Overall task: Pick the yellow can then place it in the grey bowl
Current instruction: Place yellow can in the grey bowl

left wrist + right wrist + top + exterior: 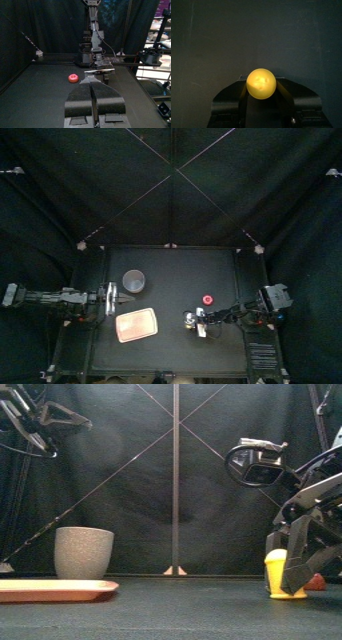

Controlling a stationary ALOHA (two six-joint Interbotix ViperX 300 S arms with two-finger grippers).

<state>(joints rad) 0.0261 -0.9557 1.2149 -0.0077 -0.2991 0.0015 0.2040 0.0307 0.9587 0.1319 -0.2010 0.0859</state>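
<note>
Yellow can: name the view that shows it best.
Front view: the yellow can stands upright, its full height showing, though a gripper finger hides much of its right side. The right wrist view shows only its top, the top view a tiny speck, and the left wrist view nothing clear.

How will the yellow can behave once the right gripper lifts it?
The yellow can looks small and rigid, probably light, so it should lift without sagging. It stands upright and taller than wide, so a sideways nudge may tip it and let it roll. Its smooth round wall between the jaws of the right gripper might twist or slip.
</note>
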